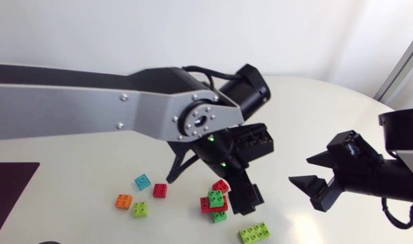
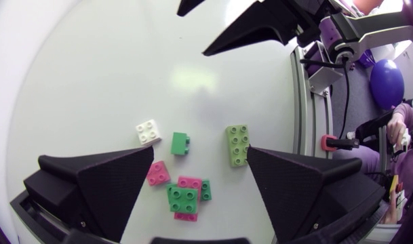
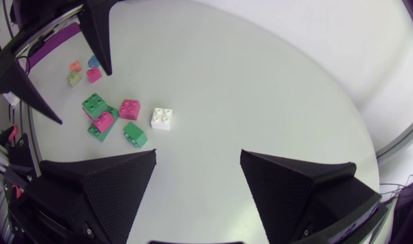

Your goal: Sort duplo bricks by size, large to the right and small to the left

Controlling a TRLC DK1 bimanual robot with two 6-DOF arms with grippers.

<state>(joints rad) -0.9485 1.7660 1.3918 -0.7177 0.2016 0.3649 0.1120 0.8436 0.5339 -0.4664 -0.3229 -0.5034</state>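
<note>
A pile of bricks lies in the front middle: a red brick [image 1: 220,186], a green brick [image 1: 215,198] on a larger red one, and a small green brick [image 1: 220,217]. A large lime brick [image 1: 254,232] lies near the front edge. My left gripper [image 1: 241,196] hangs open well above the pile, which shows between its fingers [image 2: 118,183] as the green brick [image 2: 184,198] on pink. Ahead of them lie a white brick [image 2: 148,131], a green brick [image 2: 180,143] and the lime brick [image 2: 238,144]. My right gripper [image 1: 300,171] stands open and holds nothing, to the right of the pile.
Left of the pile lie small bricks: teal [image 1: 142,181], red [image 1: 160,190], orange [image 1: 124,200] and lime [image 1: 140,209]. My left arm's long silver link [image 1: 91,108] crosses the table from the left. A dark mat [image 1: 9,190] lies at the left edge.
</note>
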